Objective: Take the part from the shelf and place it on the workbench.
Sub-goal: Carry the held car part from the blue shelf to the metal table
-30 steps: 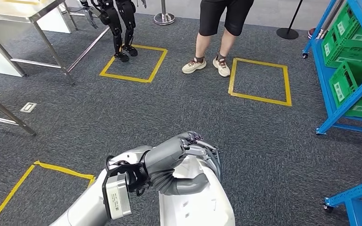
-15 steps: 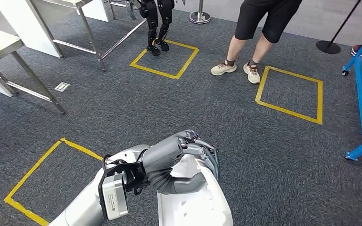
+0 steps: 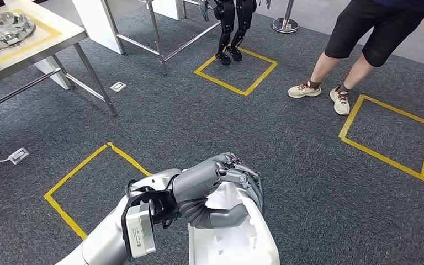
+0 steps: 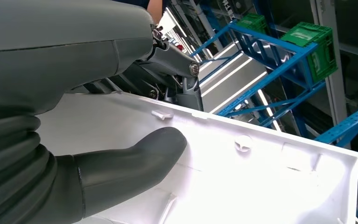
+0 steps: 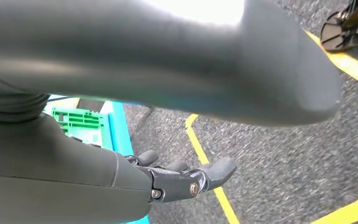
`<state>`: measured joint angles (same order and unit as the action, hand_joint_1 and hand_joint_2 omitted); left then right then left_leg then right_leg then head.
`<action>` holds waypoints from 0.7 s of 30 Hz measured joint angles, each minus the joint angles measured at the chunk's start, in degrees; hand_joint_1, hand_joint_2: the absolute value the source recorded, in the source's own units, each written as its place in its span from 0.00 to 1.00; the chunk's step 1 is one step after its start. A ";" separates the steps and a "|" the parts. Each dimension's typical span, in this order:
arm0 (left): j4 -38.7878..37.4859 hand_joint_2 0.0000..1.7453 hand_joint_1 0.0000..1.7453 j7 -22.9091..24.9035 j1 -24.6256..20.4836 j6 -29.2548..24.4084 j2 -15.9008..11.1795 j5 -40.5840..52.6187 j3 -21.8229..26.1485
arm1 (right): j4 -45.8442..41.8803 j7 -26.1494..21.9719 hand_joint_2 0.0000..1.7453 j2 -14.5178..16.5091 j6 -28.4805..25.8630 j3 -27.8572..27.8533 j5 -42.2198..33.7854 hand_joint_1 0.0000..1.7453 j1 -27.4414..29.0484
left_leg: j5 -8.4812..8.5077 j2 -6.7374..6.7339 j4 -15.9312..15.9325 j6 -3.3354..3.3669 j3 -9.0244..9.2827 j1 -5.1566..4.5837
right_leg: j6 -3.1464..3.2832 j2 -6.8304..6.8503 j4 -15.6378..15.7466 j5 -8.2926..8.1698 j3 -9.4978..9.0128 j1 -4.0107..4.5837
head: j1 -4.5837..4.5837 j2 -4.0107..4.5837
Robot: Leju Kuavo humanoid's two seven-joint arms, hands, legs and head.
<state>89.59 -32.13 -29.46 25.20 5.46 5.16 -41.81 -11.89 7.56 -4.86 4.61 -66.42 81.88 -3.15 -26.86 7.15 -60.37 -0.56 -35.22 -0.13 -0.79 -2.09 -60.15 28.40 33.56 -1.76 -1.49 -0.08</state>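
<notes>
We are holding the white part (image 3: 232, 232) low in front of us, our left hand (image 3: 221, 179) gripping it: fingers (image 3: 248, 182) curling over its upper edge, thumb (image 4: 135, 163) pressing inside. Our right hand (image 5: 186, 179) is hanging open, holding nothing. Farther off, a counter (image 3: 38, 41) is standing.

One white part (image 3: 237, 237), three yellow floor squares (image 3: 236, 69), one person (image 3: 364, 38).

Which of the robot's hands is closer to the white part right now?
Left. The left hand grips the white part, thumb pressed on it. The right hand hangs apart over the carpet, holding nothing.
</notes>
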 joint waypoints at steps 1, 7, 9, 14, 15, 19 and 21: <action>0.00 1.00 1.00 -0.03 -0.13 0.00 -0.03 0.10 -0.01 | 0.00 -0.02 0.00 0.02 -0.01 0.00 0.00 0.00 -0.04 | -0.94 -1.39 -1.44 -0.25 -0.70 -0.07 | 0.42 0.72 0.13 -0.06 -0.06 -0.03 | -0.22 -0.01; -0.39 1.00 1.00 -0.09 -0.34 0.02 -0.16 0.45 -0.04 | 0.00 0.02 0.00 0.05 -0.01 0.00 0.02 0.00 0.27 | -6.08 -6.92 -14.90 -0.51 -6.83 -0.13 | 1.26 5.60 0.21 0.25 -0.24 0.66 | -0.83 0.00; -0.46 1.00 1.00 -0.07 -0.47 0.02 -0.16 0.49 -0.04 | 0.00 -0.01 0.00 0.11 0.01 0.00 0.02 0.00 0.11 | -2.39 -8.73 -7.05 0.24 -2.64 -0.46 | 1.19 7.04 0.21 0.47 -0.65 0.85 | -0.84 0.00; -0.55 1.00 1.00 0.43 -0.88 0.11 -0.02 0.93 -0.53 | 0.00 -0.01 0.00 0.41 0.08 0.00 0.01 0.00 -0.15 | -0.27 -9.95 0.70 2.12 0.93 -1.32 | -0.10 10.20 0.34 1.01 -1.43 1.25 | -0.83 -0.01; -0.60 1.00 1.00 0.52 -0.96 0.12 0.03 0.97 -0.68 | 0.00 -0.02 0.00 0.50 0.13 0.00 -0.02 0.00 -0.33 | -0.02 -9.21 1.03 2.40 1.08 -1.16 | -0.42 9.74 0.12 1.29 -1.57 1.15 | -0.79 -0.01; -1.09 1.00 1.00 1.02 -1.53 0.07 0.66 1.12 -1.47 | 0.00 0.01 0.00 0.84 0.31 0.00 -0.18 0.00 -0.30 | 0.71 -6.47 1.68 3.18 1.35 -0.52 | -1.44 3.11 -9.92 6.65 2.98 0.71 | -0.31 -0.01; -1.35 1.00 1.00 1.29 -1.52 -0.05 0.75 1.13 -1.80 | 0.00 0.04 0.00 0.87 0.34 0.00 -0.17 0.00 0.01 | 0.72 -4.76 1.48 3.19 1.22 -0.45 | -1.73 2.41 -14.68 7.66 5.81 0.64 | -0.15 -0.01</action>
<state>88.24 -30.84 -30.98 25.15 6.21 6.29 -43.61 -11.89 7.60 -3.99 4.95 -66.42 81.71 -3.14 -26.14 2.38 -58.88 2.62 -34.00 -0.58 -2.52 0.32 -74.83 36.06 39.37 -1.12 -1.64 -0.09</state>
